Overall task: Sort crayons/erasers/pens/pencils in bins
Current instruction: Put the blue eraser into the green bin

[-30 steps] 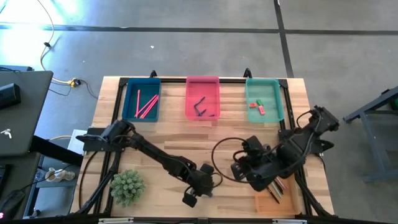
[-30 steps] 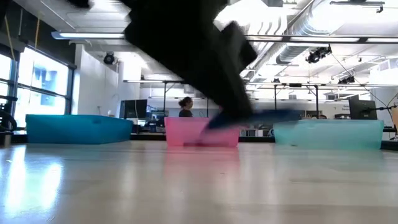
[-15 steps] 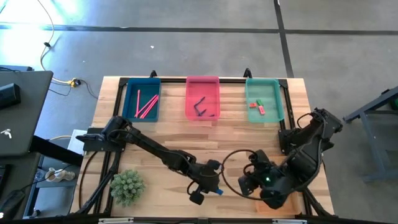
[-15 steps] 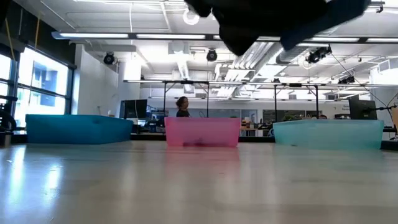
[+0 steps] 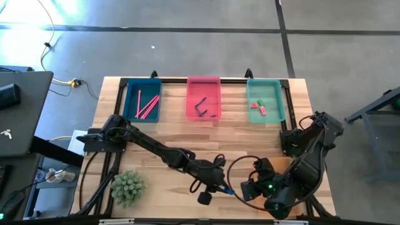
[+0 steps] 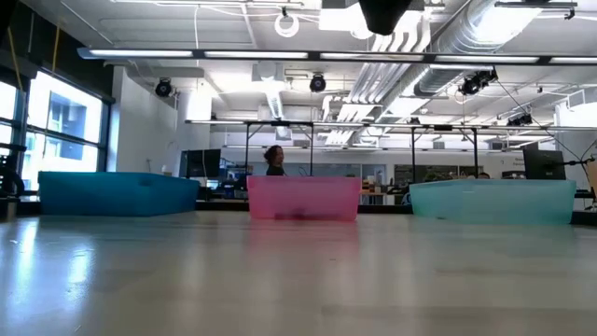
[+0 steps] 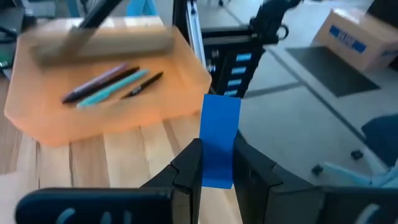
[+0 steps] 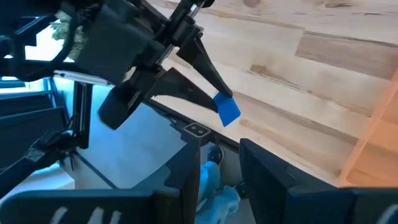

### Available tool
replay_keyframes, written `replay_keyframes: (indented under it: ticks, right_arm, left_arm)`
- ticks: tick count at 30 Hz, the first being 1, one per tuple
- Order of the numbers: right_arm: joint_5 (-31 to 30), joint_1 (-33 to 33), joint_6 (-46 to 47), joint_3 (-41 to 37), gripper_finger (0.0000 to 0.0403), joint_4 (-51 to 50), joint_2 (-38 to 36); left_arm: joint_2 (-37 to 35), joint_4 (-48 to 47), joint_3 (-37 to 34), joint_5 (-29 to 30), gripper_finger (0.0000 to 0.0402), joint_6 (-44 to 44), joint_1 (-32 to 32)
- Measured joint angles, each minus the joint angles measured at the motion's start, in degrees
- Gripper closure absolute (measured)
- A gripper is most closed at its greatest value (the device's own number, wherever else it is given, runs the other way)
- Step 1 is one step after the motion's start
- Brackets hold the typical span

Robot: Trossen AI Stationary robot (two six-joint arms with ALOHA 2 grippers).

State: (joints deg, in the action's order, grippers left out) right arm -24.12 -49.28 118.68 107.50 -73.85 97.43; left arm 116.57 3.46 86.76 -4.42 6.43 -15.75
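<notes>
1. Spreading under bright ceiling lights behind the wooden bench (image 5: pixel 169 134): an open workroom, with a person (image 6: pixel 273 161) far back beyond the pink bin.
2. Lining the far edge of the bench: the dark blue bin (image 5: pixel 129 111), the pink bin (image 5: pixel 204 84) and the teal bin (image 5: pixel 275 106), three in a row.
3. Lying in the dark blue bin: pink sticks (image 5: pixel 147 106), about three, slanting.
4. Lying in the pink bin: dark sticks (image 5: pixel 201 107), number hard to tell, crossing each other.
5. Resting in the teal bin: two red-pink erasers (image 5: pixel 259 107) and something small and green just beside them.
6. Sitting at the near right corner of the bench, mostly hidden under the right arm from above: the translucent orange bin (image 7: pixel 186 87), holding about four sticks (image 7: pixel 112 84) (dark, teal and purplish).
7. Hovering near the bench's front edge, just beside the orange bin: the left end effector (image 7: pixel 214 163), pinching the blue eraser (image 7: pixel 219 140) upright between its fingers.
8. Waiting at the near right, over the orange bin: the right end effector (image 8: pixel 219 163), fingers spread with nothing between them.
9. Standing at the near left of the bench: one small green plant (image 5: pixel 127 187).
</notes>
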Motion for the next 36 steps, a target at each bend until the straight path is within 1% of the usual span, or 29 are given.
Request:
replay_keyframes:
  ticks: [13, 18, 24, 29, 36]
  right_arm:
    - [0.52, -0.28, 6.37, 0.00, 0.0298, 0.44, 3.83]
    - [0.57, -0.45, 7.40, 0.00, 0.0298, 0.65, 3.93]
    - [0.56, -0.43, 7.49, 0.00, 0.0298, 0.66, 3.93]
    - [0.55, -0.23, 7.46, 0.00, 0.0298, 0.27, 3.93]
    - [0.06, -0.21, 9.00, 0.00, 0.0298, -1.28, 3.93]
  left_arm:
    - [0.00, 8.95, 0.02, 0.37, 0.0344, 0.90, 0.00]
    - [0.02, 10.56, 0.02, 0.60, 0.0344, 0.90, 0.00]
    - [0.04, 11.86, 0.02, 2.55, 0.0344, 0.90, 0.00]
    - [0.04, 14.54, 0.04, 2.55, 0.0344, -1.51, 0.02]
    - [0.05, 15.08, 0.04, 2.84, 0.0344, -1.66, 0.04]
